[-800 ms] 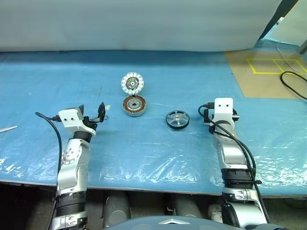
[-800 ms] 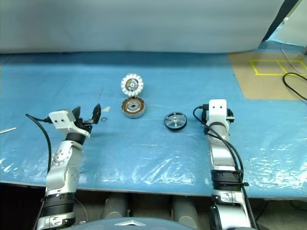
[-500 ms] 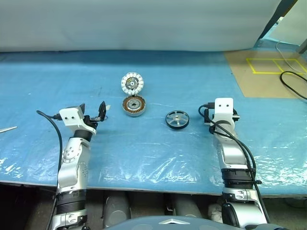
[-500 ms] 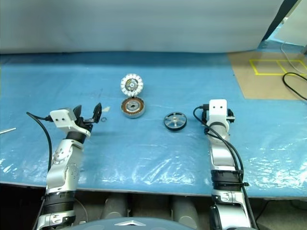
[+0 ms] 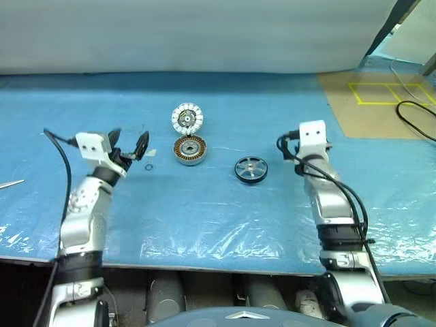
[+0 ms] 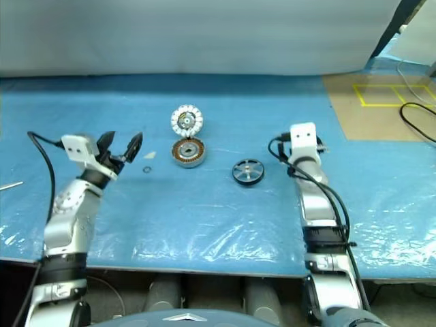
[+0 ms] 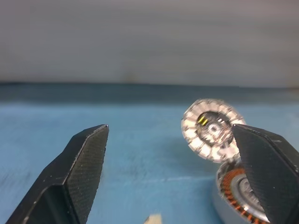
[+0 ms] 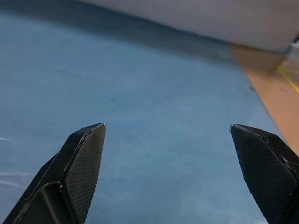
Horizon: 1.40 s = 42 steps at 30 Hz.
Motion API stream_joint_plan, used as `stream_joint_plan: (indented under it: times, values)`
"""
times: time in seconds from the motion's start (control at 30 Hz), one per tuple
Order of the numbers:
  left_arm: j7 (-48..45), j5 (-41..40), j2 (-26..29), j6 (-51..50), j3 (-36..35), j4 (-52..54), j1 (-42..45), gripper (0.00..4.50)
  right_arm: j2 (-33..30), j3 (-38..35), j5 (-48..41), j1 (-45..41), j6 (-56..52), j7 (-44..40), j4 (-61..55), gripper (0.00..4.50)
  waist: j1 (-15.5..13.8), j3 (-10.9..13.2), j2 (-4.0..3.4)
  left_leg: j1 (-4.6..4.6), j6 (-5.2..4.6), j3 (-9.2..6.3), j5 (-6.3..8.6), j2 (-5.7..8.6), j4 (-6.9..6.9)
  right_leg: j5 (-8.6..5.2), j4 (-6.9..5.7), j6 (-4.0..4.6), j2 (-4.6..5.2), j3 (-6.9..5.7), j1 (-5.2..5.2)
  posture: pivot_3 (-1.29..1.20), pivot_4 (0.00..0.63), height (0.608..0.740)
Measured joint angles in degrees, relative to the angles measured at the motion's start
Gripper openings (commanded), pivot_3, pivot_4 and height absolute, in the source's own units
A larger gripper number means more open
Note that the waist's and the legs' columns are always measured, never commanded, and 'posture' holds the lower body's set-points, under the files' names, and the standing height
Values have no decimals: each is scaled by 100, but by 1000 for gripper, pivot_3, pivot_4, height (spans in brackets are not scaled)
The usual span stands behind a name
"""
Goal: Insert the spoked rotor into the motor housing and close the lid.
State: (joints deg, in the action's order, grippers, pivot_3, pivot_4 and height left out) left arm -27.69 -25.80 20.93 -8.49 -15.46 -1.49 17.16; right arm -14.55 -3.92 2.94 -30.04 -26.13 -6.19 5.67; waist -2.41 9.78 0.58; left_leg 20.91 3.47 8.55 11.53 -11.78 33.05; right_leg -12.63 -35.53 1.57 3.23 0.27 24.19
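Blue sheet under crinkly clear plastic covers the table (image 5: 204, 218), pale wall behind it, brown board with yellow tape lines off at the far right edge. Using the motor housing (image 5: 190, 150) as the anchor and going left to right: the left gripper (image 5: 127, 148) hangs well to its left, fingers spread wide and holding nothing, aimed roughly toward the housing; in the left wrist view the housing and lid sit near its right finger. A small dark ring (image 5: 148, 166) and a pale scrap (image 5: 150, 152) lie on the sheet between that gripper and the housing. The lid (image 5: 187, 118) sits just behind the housing, white segments facing me, close to it but I can't tell if they touch. The spoked rotor (image 5: 251, 169) lies flat to the housing's right and a bit nearer the robot, clearly apart from it. Further right is the right gripper (image 8: 170, 175), also spread wide with nothing in it, looking over bare sheet. My read: nothing's started yet, the rotor pickup comes first. The right arm is closest, so I'd swing it in toward the rotor, pinch across the rim rather than the spokes, keep it level, then line the hub over the housing's silvery centre before lowering. The left could steady the housing so it doesn't skate on the plastic. No brand, label or readable writing on any part.
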Motion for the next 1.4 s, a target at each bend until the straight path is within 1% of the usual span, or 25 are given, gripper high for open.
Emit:
stream_joint_plan:
  times: [0.1, 0.2, 0.27, 0.37, 0.43, 0.53, 0.63, 0.73, 0.83, 0.97, 1.17, 1.27, 1.4]
  values:
    - [-658, -109, 305, -201, 156, -314, 206, 4474, -129, 195, -213, -428, 134, -712, 430, 4500, -6, 0, 0, 11, 0, 0, 0, 2, 0, 1, 0, 1, 1, -1, 4, 0, 150, 740]
    - [-1387, -238, 571, -452, 409, -406, 294, 4474, -300, 516, -330, -767, 290, -1526, 660, 4500, -13, 0, 0, 17, 0, 0, 0, 0, -7, 1, -1, 4, 0, -7, 7, 0, 150, 740]
    - [-1936, -311, 792, -604, 619, -411, 338, 4474, -433, 834, -374, -953, 453, -2237, 741, 4500, -14, 0, 0, 19, 0, -1, 0, -3, -9, -2, -3, 10, 0, -12, 8, 0, 150, 740]
    - [-2466, -369, 1013, -760, 738, -409, 331, 4474, -568, 1231, -408, -1135, 646, -3020, 834, 4500, -11, 0, 0, 19, -1, -1, 0, -5, -8, -5, -6, 15, 0, -14, 8, 0, 150, 740]
    - [-2749, -408, 1165, -819, 778, -387, 308, 4474, -658, 1553, -391, -1371, 856, -3621, 985, 4500, 5, 1, 0, 17, -1, -1, 0, -6, -6, -16, -11, 35, 0, -14, 9, 0, 150, 740]
    - [-3032, -418, 1300, -850, 851, -291, 244, 4474, -622, 1941, -310, -1957, 1226, -4315, 1435, 4500, 14, 1, 0, 13, -3, 0, 0, -10, 0, -23, -18, 48, 0, -16, 10, 0, 150, 740]
    - [-3203, -411, 1394, -851, 902, -199, 154, 4474, -507, 2126, -292, -2481, 1540, -4807, 1921, 4500, 1, 1, 1, 14, -4, 0, 0, -11, 5, -26, -19, 52, 1, -18, 10, 0, 150, 740]
    - [-3307, -411, 1489, -866, 909, -88, -21, 4474, -282, 2364, -222, -3142, 1891, -5446, 2794, 4500, 3, 2, 2, 20, -5, 0, 0, -13, 7, -26, -19, 55, 3, -22, 11, 0, 150, 740]
    - [-3310, -405, 1513, -824, 868, 35, -172, 4474, -62, 2510, -144, -3574, 2211, -5976, 3498, 4500, 2, 2, 2, 25, -7, 1, 1, -19, 6, -29, -21, 62, 3, -31, 12, 0, 150, 740]
    - [-3251, -405, 1509, -821, 845, 241, -414, 4474, 304, 2555, -75, -4158, 2319, -6635, 4544, 4500, 5, 2, 2, 36, -28, 0, -10, -34, 5, -41, -25, 83, 1, -53, 16, 0, 150, 740]
    - [-3015, -420, 1459, -823, 771, 577, -734, 4474, 692, 2550, 125, -4729, 2555, -7259, 5840, 4500, 3, 3, 1, 49, -30, -2, -11, -57, 7, -59, -30, 114, 0, -82, 18, 0, 150, 740]
    - [-2913, -426, 1377, -831, 768, 718, -920, 4474, 879, 2558, 384, -4959, 2773, -7163, 6304, 4500, 3, 3, 0, 52, -30, -2, -11, -64, 8, -63, -33, 121, -3, -87, 22, 0, 150, 740]
    - [-2773, -424, 1337, -843, 770, 935, -1129, 4474, 1005, 2766, 905, -5000, 3174, -6860, 6702, 4500, 3, 3, -1, 55, -30, -2, -11, -70, 9, -65, -35, 124, -3, -93, 22, 0, 150, 740]
